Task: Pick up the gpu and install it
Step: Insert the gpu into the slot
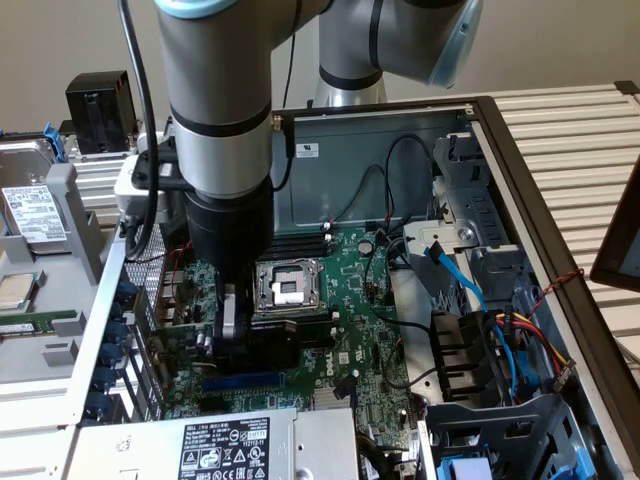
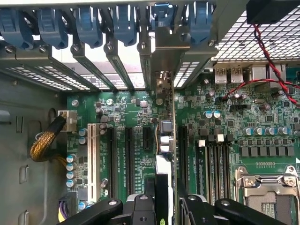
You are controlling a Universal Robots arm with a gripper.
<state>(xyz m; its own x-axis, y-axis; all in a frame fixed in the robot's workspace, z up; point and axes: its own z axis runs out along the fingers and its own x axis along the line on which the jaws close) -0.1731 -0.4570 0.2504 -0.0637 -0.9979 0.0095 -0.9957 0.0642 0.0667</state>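
The gpu (image 2: pixel 162 140) shows edge-on in the wrist view: a thin green card with a black cooler block near my fingers. Its silver end bracket (image 2: pixel 164 51) reaches up to the case's rear slot openings. My gripper (image 2: pixel 166 208) is shut on the card, with a black finger (image 2: pixel 140 208) on each side. The card stands upright over the green motherboard (image 2: pixel 234 108), between two black expansion slots (image 2: pixel 128 154). Whether its edge sits in a slot is hidden. In the exterior view my gripper (image 1: pixel 232 335) is low inside the open case, just to the exterior view's left of the CPU socket (image 1: pixel 288 288).
Blue slot latches (image 2: pixel 93 23) line the case's rear wall. A white slot (image 2: pixel 91 154), RAM slots (image 2: pixel 215 159) and red and black wires (image 2: pixel 267 61) flank the card. The power supply (image 1: pixel 230 445) and a drive cage with cables (image 1: pixel 480 330) crowd the case.
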